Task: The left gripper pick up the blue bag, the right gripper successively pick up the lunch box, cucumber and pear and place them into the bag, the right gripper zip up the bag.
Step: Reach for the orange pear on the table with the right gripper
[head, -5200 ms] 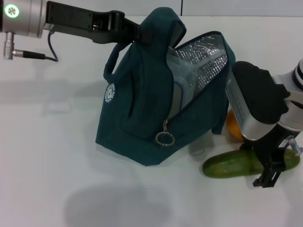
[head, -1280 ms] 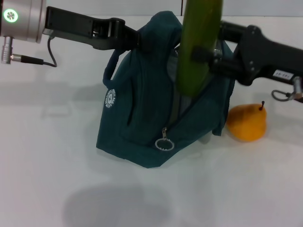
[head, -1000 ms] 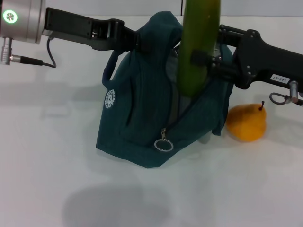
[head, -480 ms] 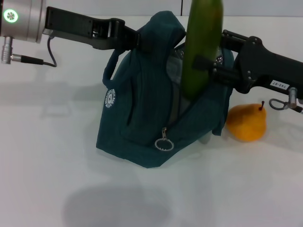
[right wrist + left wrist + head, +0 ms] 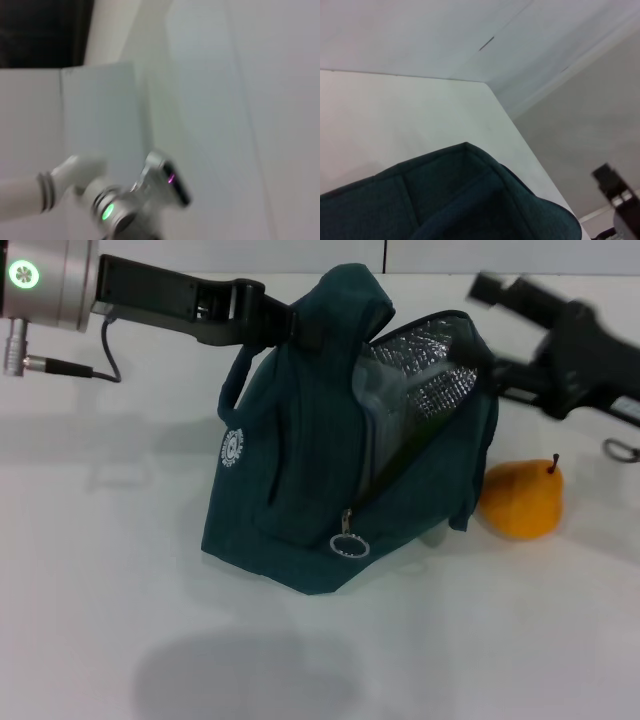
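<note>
1. My left gripper [image 5: 290, 325] is clenching the raised top of the blue bag [image 5: 300, 480], reaching in from my left with the green light glowing on its silver wrist.
2. The blue bag is standing on the white table [image 5: 120, 590], its top pulled up into a peak where I am gripping it, one loop handle hanging down on my left side of it.
3. The bag's mouth is gaping open toward my right, showing the silver foil lining [image 5: 430, 370]; the ring zipper pull [image 5: 349, 545] is dangling low on the front, and the small white round logo [image 5: 232, 447] is facing my left.
4. Inside the opening I am seeing the pale edge of the lunch box [image 5: 378, 425] leaning against the lining; a dark shape is lying beside it, but I cannot tell whether that is the cucumber.
5. My right gripper [image 5: 500, 325] is hanging in the air just beyond the bag's open edge on my right, above the table, its fingers parted and carrying nothing.
6. The pear [image 5: 522, 499] is sitting upright on the table just beside the bag's right lower corner, stem up, below my right gripper and apart from it.
7. In the left wrist view the bag's dark teal fabric [image 5: 460, 195] is filling the lower part.
</note>
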`<state>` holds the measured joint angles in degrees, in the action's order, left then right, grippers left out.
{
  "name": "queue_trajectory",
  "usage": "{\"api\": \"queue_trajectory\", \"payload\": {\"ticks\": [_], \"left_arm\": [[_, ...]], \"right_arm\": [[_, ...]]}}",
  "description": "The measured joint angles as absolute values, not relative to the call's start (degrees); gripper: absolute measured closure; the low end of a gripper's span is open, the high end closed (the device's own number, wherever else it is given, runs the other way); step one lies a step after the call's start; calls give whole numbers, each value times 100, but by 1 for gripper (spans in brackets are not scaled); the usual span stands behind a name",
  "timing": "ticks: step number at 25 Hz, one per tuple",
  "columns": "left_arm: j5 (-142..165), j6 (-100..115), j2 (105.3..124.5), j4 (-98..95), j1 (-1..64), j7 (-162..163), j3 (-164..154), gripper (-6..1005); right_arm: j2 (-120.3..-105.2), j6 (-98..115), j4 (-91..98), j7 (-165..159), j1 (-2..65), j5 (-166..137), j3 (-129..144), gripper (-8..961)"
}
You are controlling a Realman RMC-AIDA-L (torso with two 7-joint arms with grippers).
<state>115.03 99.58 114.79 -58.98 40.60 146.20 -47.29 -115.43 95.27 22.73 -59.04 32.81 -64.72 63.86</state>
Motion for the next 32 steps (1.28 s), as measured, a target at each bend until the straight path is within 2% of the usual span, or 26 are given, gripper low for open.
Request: {"api": "queue_trajectory", "payload": {"ticks": [6,12,14,16,19,20,21,32], "left_arm": [[11502,9964,11478,-5898,4022,14627,-4728,954],[11502,9967,11493,-5894,4039,14618,-4714,954],[11502,9967,11499,-5895,4038,14617,-4713,954],[11502,9967,11506,-5897,4033,14617,-4714,954],[11502,9967,11512,-5897,4033,14616,-4717,954],[11502,9967,11513,-5897,4035,14616,-4718,954],[11503,9967,11513,-5897,4036,14615,-4718,954],[11521,9947,11504,-5863,4047,14574,-4707,954]], "right_arm": [[-11455,9475,2825,-6111,2359,-6221,6054,129],[-11179,9183,2837,-6262,1526,-6600,5852,134],[-11174,9087,2834,-6240,1475,-6706,5853,136],[-11212,8927,2822,-6116,1430,-6959,5849,138],[-11384,8702,2803,-5751,1477,-7413,5854,141],[-11384,8702,2803,-5751,1477,-7413,5854,142],[-11476,8474,2740,-5563,1556,-7552,5897,143],[-11528,8043,2300,-5359,2082,-7573,6012,155]]}}
